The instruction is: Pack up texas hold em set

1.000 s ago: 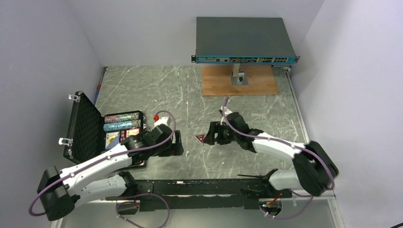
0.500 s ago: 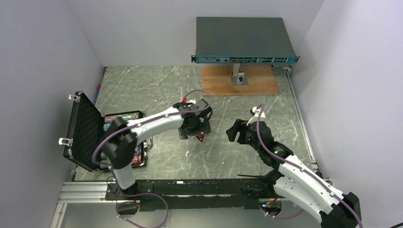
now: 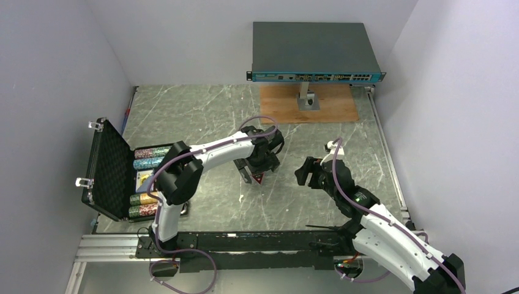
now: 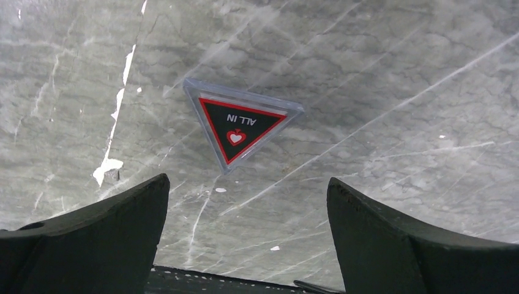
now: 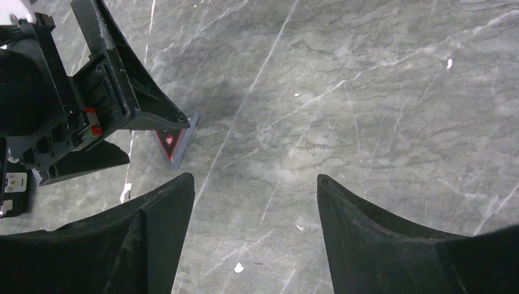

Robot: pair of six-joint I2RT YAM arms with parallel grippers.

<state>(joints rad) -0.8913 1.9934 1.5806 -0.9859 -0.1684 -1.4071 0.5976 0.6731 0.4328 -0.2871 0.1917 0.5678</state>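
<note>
The red triangular "ALL IN" token [image 3: 257,178] lies flat on the marble table. In the left wrist view the token [image 4: 242,127] sits just ahead of my left gripper [image 4: 246,180], which is open and empty. From above, the left gripper [image 3: 256,168] hovers over the token. In the right wrist view the token [image 5: 173,139] peeks out beneath a left finger [image 5: 147,104]. My right gripper [image 5: 254,177] is open with nothing in it, and the right gripper [image 3: 304,173] stands apart to the token's right. The black briefcase [image 3: 109,168] lies open at left with chip rows [image 3: 151,152].
A big grey network switch [image 3: 315,52] stands on a post over a wooden board [image 3: 309,105] at the back. White walls close in on both sides. The arms' black base rail [image 3: 245,245] runs along the near edge.
My left arm swung from beside the briefcase rightward across the table and now hovers over the token. My right gripper drew back to the right, away from the token.
</note>
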